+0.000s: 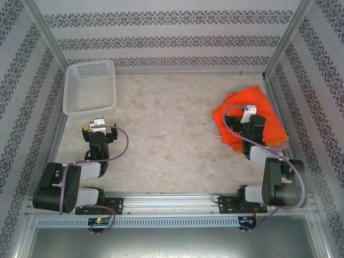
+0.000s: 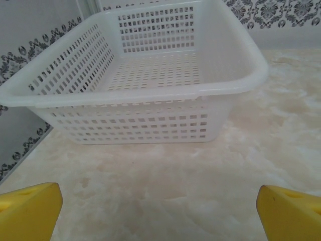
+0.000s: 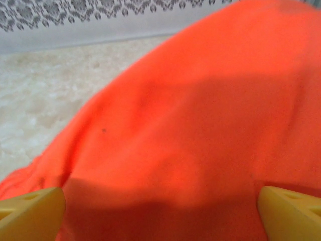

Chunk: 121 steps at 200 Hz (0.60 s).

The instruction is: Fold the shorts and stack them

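Fingertips (image 2: 30,211) stood spread, empty, on left gripper (image 1: 99,124) and right gripper (image 1: 247,111).
Orange shorts (image 1: 260,97) lay heaped at the worktop's (image 1: 161,140) right edge beneath it; first pick seemed due: pinch one pair free.

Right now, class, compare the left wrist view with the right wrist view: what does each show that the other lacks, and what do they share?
Left wrist's own: a white basket, empty, standing on the table ahead of the left gripper. Right wrist's own: orange shorts, lying close under the right gripper. Shared: pale table, patterned wall, and an open gripper holding nothing.
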Motion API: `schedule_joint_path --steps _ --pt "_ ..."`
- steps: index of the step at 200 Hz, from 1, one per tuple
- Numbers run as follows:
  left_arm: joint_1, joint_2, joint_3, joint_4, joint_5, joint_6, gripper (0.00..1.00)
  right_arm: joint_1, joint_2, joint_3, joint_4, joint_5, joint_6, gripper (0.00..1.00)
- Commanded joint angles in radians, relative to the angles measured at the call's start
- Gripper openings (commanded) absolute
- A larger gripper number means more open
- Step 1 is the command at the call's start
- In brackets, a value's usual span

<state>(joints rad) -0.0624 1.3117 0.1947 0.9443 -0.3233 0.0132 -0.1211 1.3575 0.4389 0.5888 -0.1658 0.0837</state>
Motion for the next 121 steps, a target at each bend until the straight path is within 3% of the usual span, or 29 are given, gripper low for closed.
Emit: schedule_joint_path --steps 1,22,44,64,76,93,110,121 --pt "0.019 0.08 -0.001 0.167 0.067 -0.054 1.0 0.018 0.057 0.001 0.125 -0.043 0.008 0.98" --pt "0.019 0.252 -0.024 0.423 0.092 -0.03 1.0 0.063 0.106 -0.035 0.238 -0.037 -0.046 0.98" --pt "0.021 0.195 -0.01 0.303 0.113 -0.045 1.0 0.081 0.177 -0.076 0.396 -0.038 -0.06 0.98" --pt "0.021 0.26 0.022 0.285 0.162 -0.027 1.0 0.09 0.151 -0.067 0.332 -0.04 -0.084 0.98" --pt "0.021 0.329 0.025 0.399 0.149 -0.012 1.0 0.09 0.154 -0.066 0.337 -0.031 -0.079 0.98" --pt "0.021 0.256 0.056 0.22 0.147 -0.034 1.0 0.09 0.157 -0.054 0.315 0.022 -0.061 0.98" --pt "0.024 0.289 0.116 0.178 0.135 -0.024 1.0 0.096 0.155 -0.052 0.307 0.04 -0.061 0.98" --pt "0.024 0.265 0.163 0.034 0.145 -0.036 1.0 0.101 0.152 -0.052 0.303 0.074 -0.055 0.98"
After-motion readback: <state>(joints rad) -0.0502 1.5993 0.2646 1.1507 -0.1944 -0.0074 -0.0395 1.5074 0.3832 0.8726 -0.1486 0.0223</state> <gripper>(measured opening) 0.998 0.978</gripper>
